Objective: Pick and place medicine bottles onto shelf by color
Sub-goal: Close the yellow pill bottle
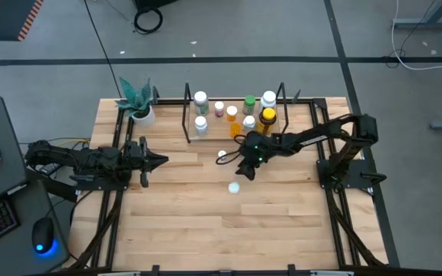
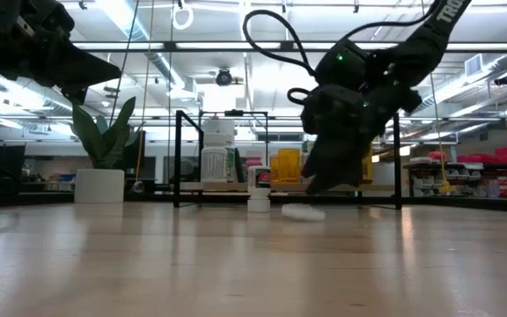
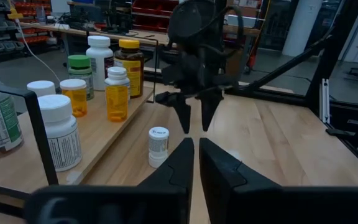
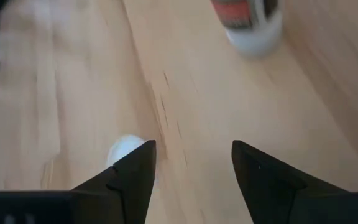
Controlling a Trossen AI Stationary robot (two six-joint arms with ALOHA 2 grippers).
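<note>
The shelf (image 1: 215, 135) stands at the table's far middle and carries several medicine bottles: white (image 1: 200, 99), pink (image 1: 219, 109), orange (image 1: 232, 115), green (image 1: 249, 102) and amber with a yellow cap (image 1: 267, 116). A small white bottle (image 1: 222, 156) (image 3: 158, 144) stands upright on the table in front of the shelf. A flat, round white lid-like disc lies nearer the middle. My right gripper (image 1: 244, 166) (image 4: 191, 165) is open and empty, pointing down above the table between these two. My left gripper (image 1: 158, 161) (image 3: 195, 163) is shut and empty at the table's left.
A white pot with a green plant (image 1: 140, 107) stands at the far left corner, beside the shelf's left upright (image 1: 188, 115). Bare wood lies across the near half of the table (image 1: 229, 230).
</note>
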